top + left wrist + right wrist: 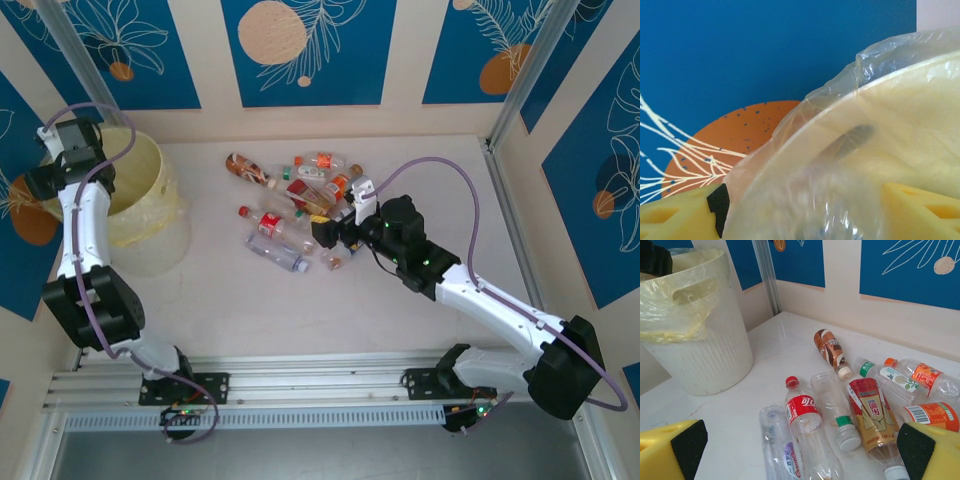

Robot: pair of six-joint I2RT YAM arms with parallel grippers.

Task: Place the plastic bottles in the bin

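The right fingers [687, 447] gape wide and empty, high over the plastic bottles [802, 412] lying clustered on the table [775, 340], while the left fingers [670, 215], likewise spread, hang over the bin [920, 125] at the far left.

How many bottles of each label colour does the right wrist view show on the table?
Red-label bottles: 2
Orange-label bottles: 2
Green-label bottles: 2
Brown-label bottle: 1
Purple-and-white-label bottle: 1
Total: 8
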